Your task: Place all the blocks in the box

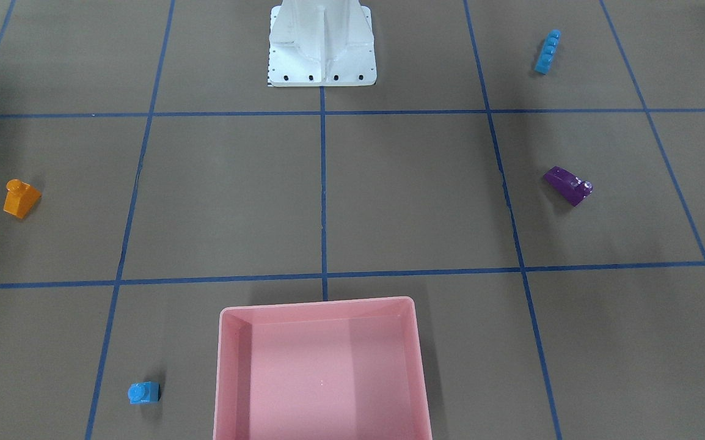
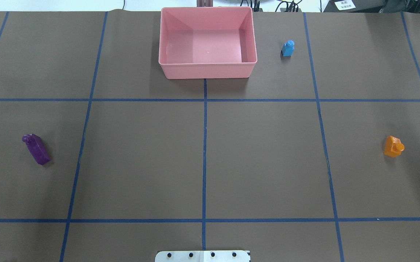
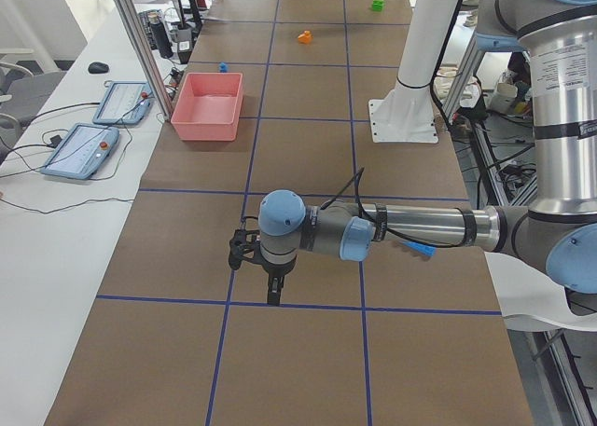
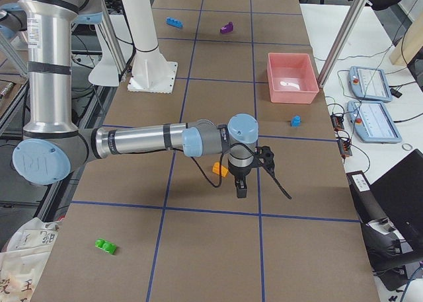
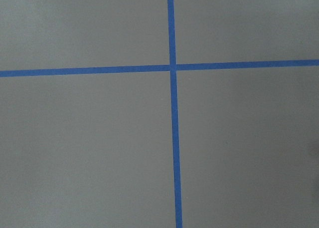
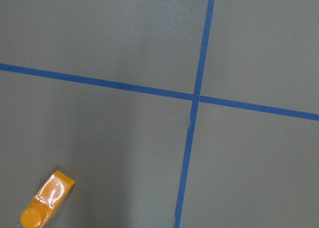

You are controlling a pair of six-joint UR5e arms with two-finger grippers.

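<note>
Both arms reach out level over the table, and the left gripper (image 3: 272, 294) and the right gripper (image 4: 240, 188) point straight down. Whether their fingers are apart or together, one cannot tell.

The pink box (image 2: 206, 71) stands at the far middle. All the bricks lie outside it:
- The small blue cube (image 2: 288, 48) is just to its right.
- The orange brick (image 2: 393, 146) is at the right.
- The green brick (image 4: 105, 246) is farther right.
- The purple wedge (image 2: 36, 149) is at the left, its long axis near-to-far and its stud end far.
- The long blue bar (image 1: 547, 52) is at the near left and slants the other way.

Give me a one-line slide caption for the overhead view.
Empty pink box at the far edge, blue cube beside it, purple wedge and orange brick out at opposite sides.
</note>
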